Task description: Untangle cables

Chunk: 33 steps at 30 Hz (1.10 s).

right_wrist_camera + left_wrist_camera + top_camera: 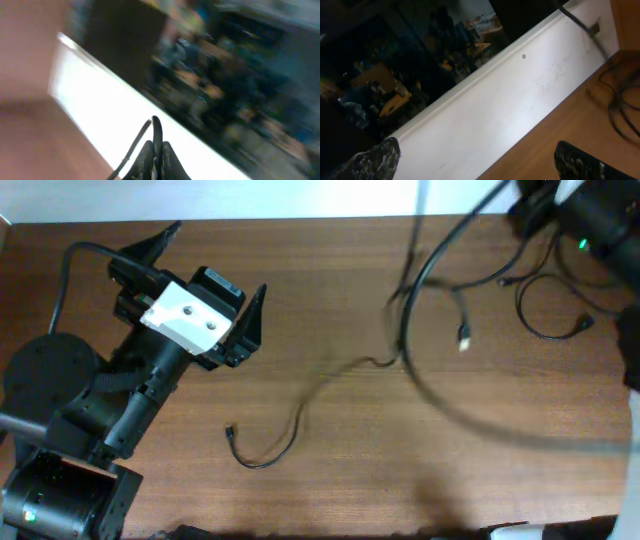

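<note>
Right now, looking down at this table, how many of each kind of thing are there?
Robot arms: 2, left arm and right arm
Thin black cables: at least 3, tangled, exact number unclear
Table: 1
Total: at least 6

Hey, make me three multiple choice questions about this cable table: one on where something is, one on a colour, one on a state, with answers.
1. The left gripper is over the table's: A left part; B right part; C middle.
2. The cables are: A white; B black; C red.
3. The right gripper is: A wide open; B shut on a cable; C out of every view.

Answers: 1 A, the overhead view shows it at the left. 2 B, thin black cords lie on the brown wood. 3 B, its wrist view shows closed fingers pinching a black cord.
</note>
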Each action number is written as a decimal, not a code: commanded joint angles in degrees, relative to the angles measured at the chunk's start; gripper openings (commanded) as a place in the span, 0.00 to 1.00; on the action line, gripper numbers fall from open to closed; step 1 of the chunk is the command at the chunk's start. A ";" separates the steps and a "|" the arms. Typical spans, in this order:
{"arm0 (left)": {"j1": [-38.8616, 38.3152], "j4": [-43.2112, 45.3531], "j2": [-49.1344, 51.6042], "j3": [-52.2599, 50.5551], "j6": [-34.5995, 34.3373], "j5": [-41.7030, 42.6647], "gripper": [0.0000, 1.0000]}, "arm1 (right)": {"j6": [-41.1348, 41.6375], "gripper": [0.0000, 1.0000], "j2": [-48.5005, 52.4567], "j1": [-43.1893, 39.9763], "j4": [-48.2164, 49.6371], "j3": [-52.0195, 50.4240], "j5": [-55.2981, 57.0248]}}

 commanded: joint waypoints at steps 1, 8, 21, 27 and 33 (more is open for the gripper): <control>0.17 -0.04 0.96 -0.33 -0.79 4.79 0.99 | -14.10 0.04 0.28 -8.57 0.74 0.35 20.00; 0.17 0.17 7.72 -0.33 -0.76 4.83 0.99 | -9.05 0.04 3.15 -19.78 -1.38 0.37 7.56; 0.17 0.11 5.27 -0.22 -1.66 10.38 0.99 | -3.87 0.04 2.25 12.96 -2.47 0.52 17.79; 0.09 1.60 9.38 -0.20 -3.78 12.13 0.99 | -3.41 0.04 0.28 5.25 -2.91 1.11 10.32; 0.09 1.01 5.92 -0.20 -3.74 11.65 0.99 | 6.67 0.04 -0.02 19.08 4.00 1.11 -10.71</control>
